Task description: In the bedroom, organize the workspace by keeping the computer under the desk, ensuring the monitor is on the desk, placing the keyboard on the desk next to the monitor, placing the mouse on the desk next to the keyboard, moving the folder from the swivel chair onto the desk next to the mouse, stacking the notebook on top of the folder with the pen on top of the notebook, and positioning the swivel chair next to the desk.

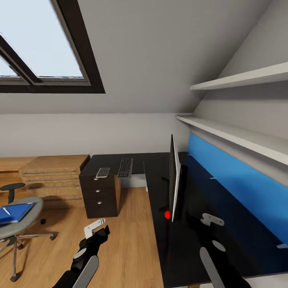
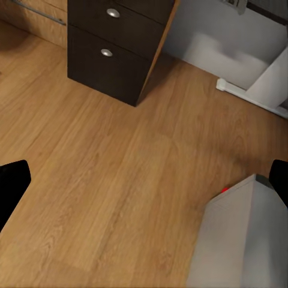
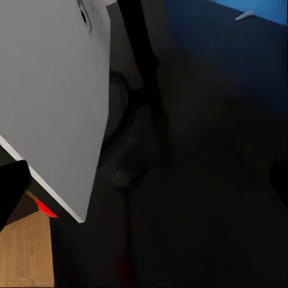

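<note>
The monitor (image 1: 174, 180) stands edge-on on the black desk (image 1: 160, 240), with a red dot at its lower corner. Its grey back (image 3: 54, 102) and black stand (image 3: 141, 54) fill much of the right wrist view. My right gripper (image 1: 211, 220) hovers open over the desk just behind the screen. The keyboard (image 1: 125, 168) lies on the far desk wing. The blue folder (image 1: 16, 212) rests on the swivel chair (image 1: 24, 228), and the pen (image 1: 6, 211) lies on top of it. My left gripper (image 1: 98, 230) hangs open over the floor, to one side of the pale computer (image 2: 246, 234).
A small pale flat thing (image 1: 103, 172) lies beside the keyboard; I cannot tell what it is. The black drawer unit (image 1: 99, 196) stands under that wing, next to a light-wood chest (image 1: 52, 172). Two white shelves (image 1: 240, 136) and a blue panel (image 1: 240, 176) line the right wall.
</note>
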Controlling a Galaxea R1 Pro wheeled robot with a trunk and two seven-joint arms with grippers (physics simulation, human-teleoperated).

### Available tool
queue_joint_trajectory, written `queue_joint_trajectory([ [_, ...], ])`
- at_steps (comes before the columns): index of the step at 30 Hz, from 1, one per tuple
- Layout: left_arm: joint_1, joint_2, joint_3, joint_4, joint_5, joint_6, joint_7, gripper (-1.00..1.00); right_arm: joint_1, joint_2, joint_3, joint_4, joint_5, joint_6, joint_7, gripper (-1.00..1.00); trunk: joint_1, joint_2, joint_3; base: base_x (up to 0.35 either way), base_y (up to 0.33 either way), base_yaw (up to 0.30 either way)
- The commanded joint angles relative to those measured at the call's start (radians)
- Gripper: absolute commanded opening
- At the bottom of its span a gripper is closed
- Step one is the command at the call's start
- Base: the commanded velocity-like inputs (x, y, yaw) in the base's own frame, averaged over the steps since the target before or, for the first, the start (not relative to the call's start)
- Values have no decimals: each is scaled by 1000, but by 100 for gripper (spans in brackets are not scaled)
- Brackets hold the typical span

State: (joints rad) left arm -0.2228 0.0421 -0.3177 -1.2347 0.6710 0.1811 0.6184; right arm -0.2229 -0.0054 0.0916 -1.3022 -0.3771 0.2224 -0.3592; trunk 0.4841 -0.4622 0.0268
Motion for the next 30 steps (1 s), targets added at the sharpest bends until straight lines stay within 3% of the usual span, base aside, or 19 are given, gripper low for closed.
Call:
queue_joint_trajectory([
  [1,0,1,-3,-1,4,3,7,100,-1,0,2,10,3,3,-8,100,0,-1,0,10,-1,0],
  [6,-1,0,-4,-1,4,3,7,100,-66,-5,-5,104,42,3,-10,100,0,-1,0,4,0,0],
  [12,-1,-1,-4,-1,4,3,7,100,-129,-40,-72,186,47,3,-9,100,0,-1,0,0,0,0],
  [20,-1,-1,-4,-1,4,3,7,100,-170,-64,-93,227,47,6,-9,100,0,-1,0,114,0,0],
  [24,-1,-1,-4,0,4,3,7,100,-235,-69,-94,300,48,9,-9,100,0,-1,0,245,0,0],
  [28,-1,-1,-5,0,4,3,7,100,-319,-72,-94,425,49,10,-9,100,0,-1,0,93,0,0],
  [30,-1,-1,-6,0,4,3,7,100,-388,-74,-95,516,49,8,-8,100,0,-1,0,37,0,0],
])
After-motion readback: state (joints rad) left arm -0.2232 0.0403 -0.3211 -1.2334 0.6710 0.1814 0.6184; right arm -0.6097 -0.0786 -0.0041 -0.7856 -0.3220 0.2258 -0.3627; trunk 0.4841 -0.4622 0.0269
